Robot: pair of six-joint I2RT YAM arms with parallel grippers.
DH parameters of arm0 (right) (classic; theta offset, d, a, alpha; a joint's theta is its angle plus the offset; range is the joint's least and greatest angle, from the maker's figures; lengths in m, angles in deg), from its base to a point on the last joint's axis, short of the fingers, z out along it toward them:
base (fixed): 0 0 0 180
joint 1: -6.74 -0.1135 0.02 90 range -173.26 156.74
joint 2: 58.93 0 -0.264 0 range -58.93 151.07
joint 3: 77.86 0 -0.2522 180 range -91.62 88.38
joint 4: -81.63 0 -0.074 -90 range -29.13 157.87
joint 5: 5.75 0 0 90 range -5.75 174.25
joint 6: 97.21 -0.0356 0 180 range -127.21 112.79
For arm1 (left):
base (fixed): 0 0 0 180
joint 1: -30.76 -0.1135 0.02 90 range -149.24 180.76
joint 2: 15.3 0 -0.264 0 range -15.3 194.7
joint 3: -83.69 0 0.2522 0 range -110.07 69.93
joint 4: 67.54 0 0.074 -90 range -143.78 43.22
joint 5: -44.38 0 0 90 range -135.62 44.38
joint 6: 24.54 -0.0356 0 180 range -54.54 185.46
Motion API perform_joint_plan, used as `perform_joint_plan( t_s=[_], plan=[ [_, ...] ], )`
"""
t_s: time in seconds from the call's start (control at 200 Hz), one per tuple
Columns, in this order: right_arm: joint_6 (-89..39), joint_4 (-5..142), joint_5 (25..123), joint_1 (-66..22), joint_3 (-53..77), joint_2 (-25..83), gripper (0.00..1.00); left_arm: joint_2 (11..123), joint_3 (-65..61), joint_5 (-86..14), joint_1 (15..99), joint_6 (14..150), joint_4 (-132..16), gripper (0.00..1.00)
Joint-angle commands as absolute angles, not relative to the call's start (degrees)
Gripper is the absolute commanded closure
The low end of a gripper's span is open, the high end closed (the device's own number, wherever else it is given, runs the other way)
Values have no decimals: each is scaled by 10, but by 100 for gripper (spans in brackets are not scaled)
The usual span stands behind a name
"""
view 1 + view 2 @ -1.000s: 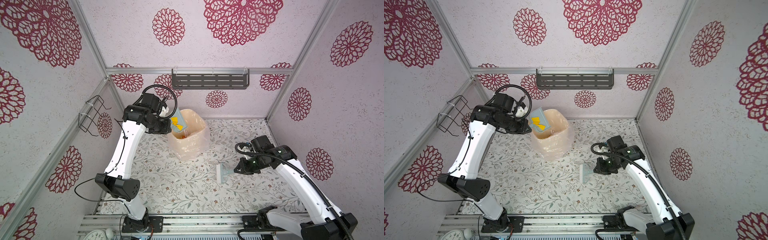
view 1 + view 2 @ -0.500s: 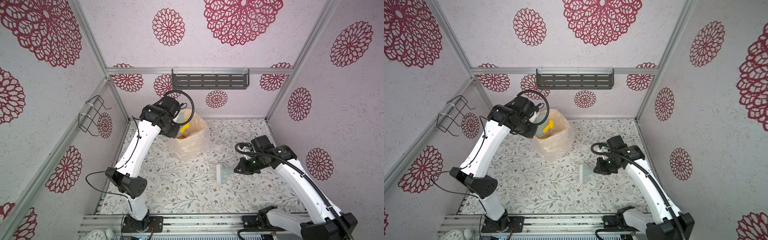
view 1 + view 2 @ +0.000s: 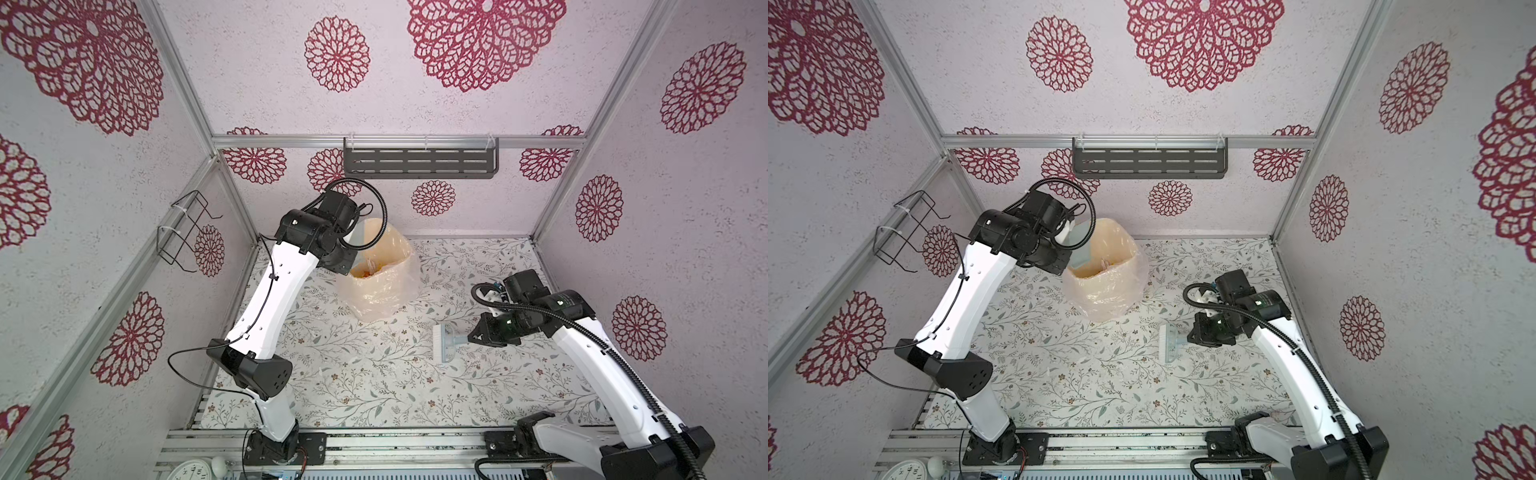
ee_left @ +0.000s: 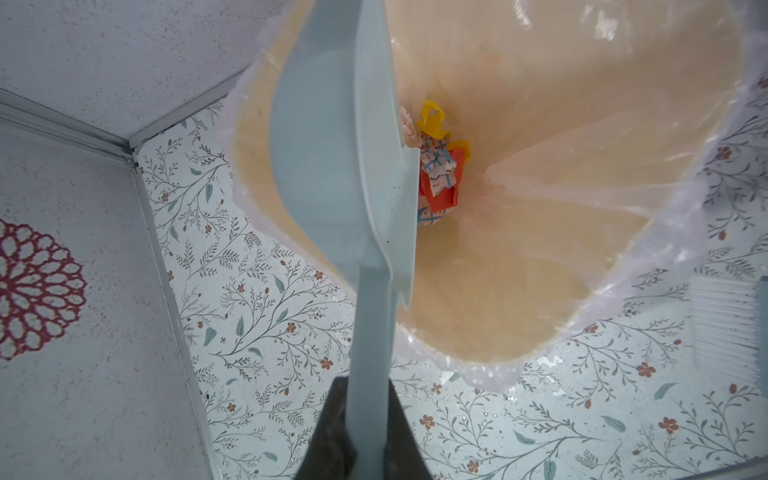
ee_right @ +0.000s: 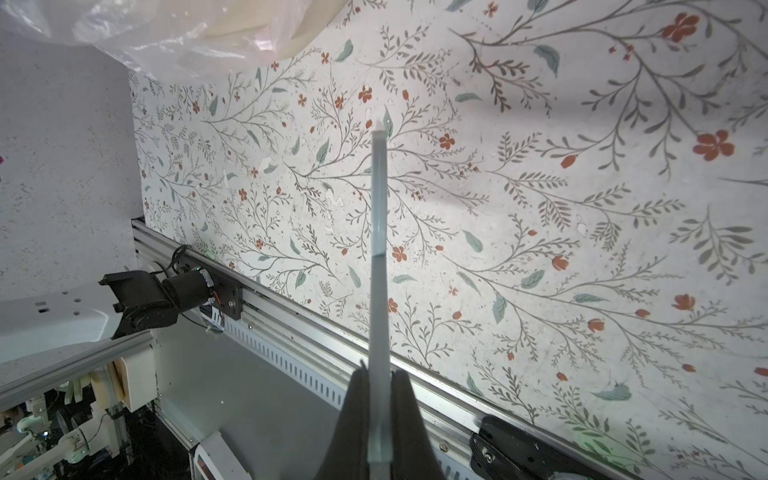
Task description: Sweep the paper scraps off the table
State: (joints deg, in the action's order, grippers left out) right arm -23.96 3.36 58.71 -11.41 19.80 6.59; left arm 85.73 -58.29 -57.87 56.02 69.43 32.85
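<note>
Arching from its base at the front rail point(image 3: 374, 442), the left arm point(image 3: 282, 299) bends at the elbow and turns its wrist down at the left rim of the bin point(image 3: 384, 286). The left jaws are clamped tight on the handle of the pale blue dustpan point(image 4: 332, 166), which is tipped steeply on edge with its lip inside the bin's mouth. The right arm point(image 3: 582, 353) stretches low to the right of the bin and nearer the front. The right jaws are shut on the thin handle of the brush point(image 3: 442, 343), whose bristled head hangs close over the counter point(image 3: 374, 382); whether it touches, I cannot tell.

Only the left wrist view looks down into the bin. There the paper scraps point(image 4: 438, 170), red, yellow and white with blue marks, lie heaped at the bottom of the clear liner point(image 4: 540, 174), just past the dustpan's lip. Both top views show only an orange-yellow patch there. In a top view the dustpan point(image 3: 1081, 245) is a pale sliver behind the wrist cable. The right wrist view shows the brush handle point(image 5: 379, 249) edge-on between the dark jaws. It also shows tiny white flecks point(image 5: 266, 164) on the counter, too small to identify.
</note>
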Motion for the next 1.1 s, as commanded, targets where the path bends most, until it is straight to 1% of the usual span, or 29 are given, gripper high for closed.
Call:
perform_joint_plan(
  t_s=[0.0,0.135,0.265,0.41,0.58,0.756,0.981,1.091],
  plan=[
    [-251,73,587,-90,200,51,100,779,-584,-543,544,714,289,100],
    [-269,134,583,-42,202,56,100,698,-522,-512,523,746,246,100],
    [-290,208,578,6,225,58,100,601,-418,-464,478,793,197,100],
    [-294,281,593,54,268,57,100,497,-287,-409,402,834,167,100],
    [-321,395,553,111,339,69,100,396,-142,-353,324,887,126,100],
    [-380,523,502,152,441,78,100,330,-2,-288,272,944,66,100],
    [-399,560,480,185,526,75,100,285,123,-233,239,997,-5,100],
    [-405,551,475,205,556,64,100,268,165,-230,239,1012,-29,100]
  ],
)
